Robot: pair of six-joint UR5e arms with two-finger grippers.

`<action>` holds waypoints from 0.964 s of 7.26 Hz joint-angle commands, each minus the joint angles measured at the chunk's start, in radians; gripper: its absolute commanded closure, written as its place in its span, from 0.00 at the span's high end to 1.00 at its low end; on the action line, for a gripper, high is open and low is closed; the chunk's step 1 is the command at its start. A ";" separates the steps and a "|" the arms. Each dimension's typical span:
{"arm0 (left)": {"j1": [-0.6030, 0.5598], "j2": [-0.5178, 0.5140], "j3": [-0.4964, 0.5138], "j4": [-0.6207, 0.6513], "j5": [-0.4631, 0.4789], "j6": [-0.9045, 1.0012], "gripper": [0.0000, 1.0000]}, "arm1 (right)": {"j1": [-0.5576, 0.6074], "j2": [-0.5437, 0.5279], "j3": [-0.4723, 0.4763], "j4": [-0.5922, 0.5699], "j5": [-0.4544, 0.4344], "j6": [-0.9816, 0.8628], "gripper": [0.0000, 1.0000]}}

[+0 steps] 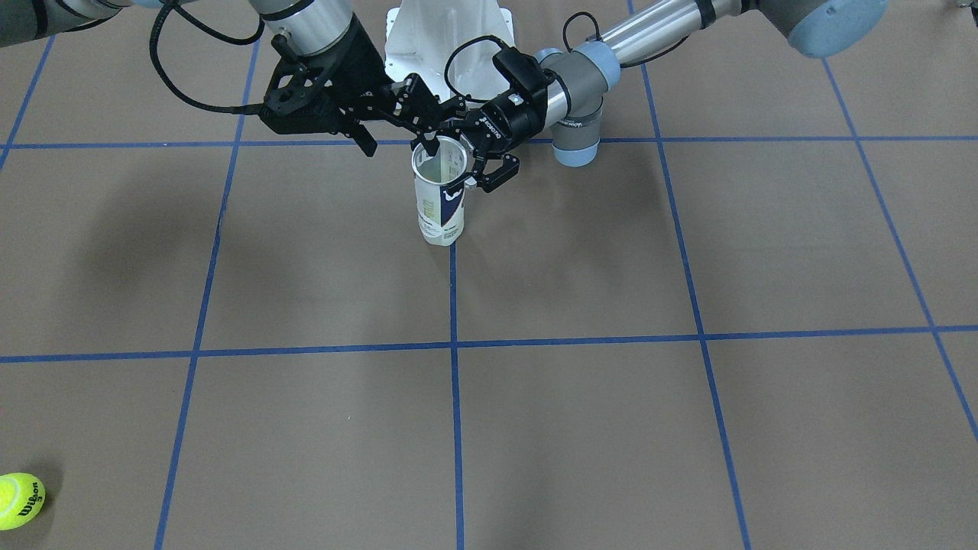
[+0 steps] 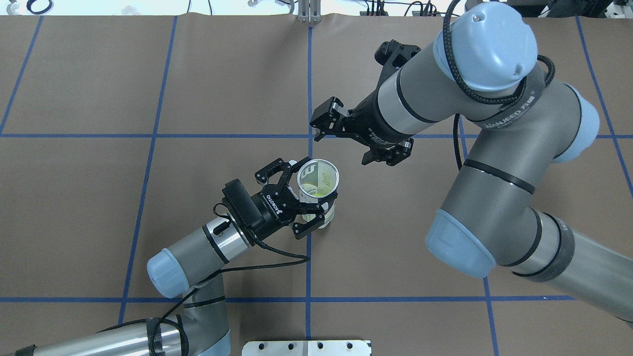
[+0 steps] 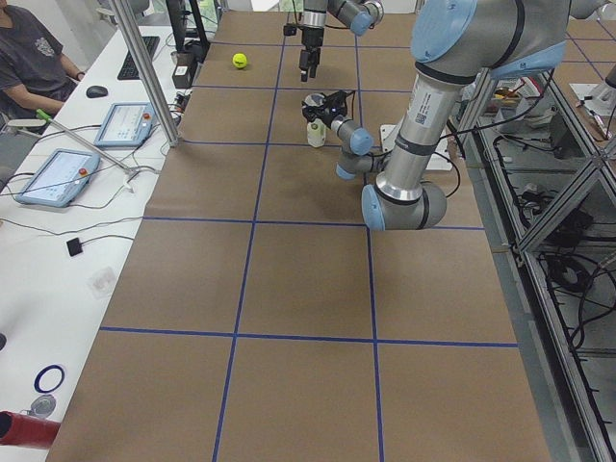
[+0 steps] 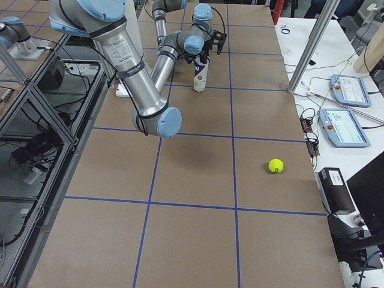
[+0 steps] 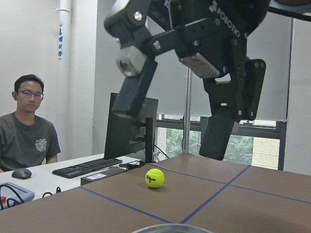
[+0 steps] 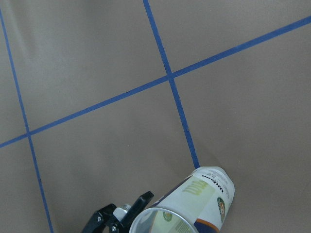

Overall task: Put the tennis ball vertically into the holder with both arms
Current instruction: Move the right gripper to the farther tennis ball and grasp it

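— Clear plastic cylindrical holder (image 1: 442, 205), silver rim, white and navy label, stands upright mid-bench. The black two-finger left hand (image 2: 306, 193) is right at it, spread wide, one finger either side of the upper wall. The holder is between them.

— Touching the plastic?

— Cannot tell; close, at least. Higher up, a little beyond the rim, the black two-finger right hand (image 2: 343, 146) hangs spread wide too, carrying nothing.

— So where's the ball?

— One fuzzy yellow-green tennis ball (image 1: 20, 500) lies well apart, at the operators' corner of the brown paper-covered bench (image 1: 611, 267) with its blue tape grid, on the robot's right. There's a yellow-green tint down inside the holder as well; whether that's another ball, I can't say.

— And the job here?

— I'd read it as bracing. The left hand should close gently, high on the wall but under the rim. Thin plastic will likely dent if squeezed hard, and an oval mouth may snag the ball. Keep it dead upright. The right hand, being on that side, suits the fetch: carry the ball straight over the mouth, centre it, lower it to the rim, then let go. Released off-centre, it could tip the holder or bounce off the rim.
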 commanded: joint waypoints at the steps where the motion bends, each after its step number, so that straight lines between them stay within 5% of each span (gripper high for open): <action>1: 0.001 0.002 0.002 0.000 0.000 0.000 0.90 | 0.085 -0.058 0.005 0.000 0.040 -0.031 0.99; 4: 0.006 0.000 0.000 0.000 0.000 -0.001 0.90 | 0.286 -0.181 -0.091 -0.001 0.125 -0.380 0.99; 7: 0.009 0.000 0.000 -0.002 0.000 -0.002 0.90 | 0.444 -0.140 -0.460 0.025 0.108 -0.710 0.99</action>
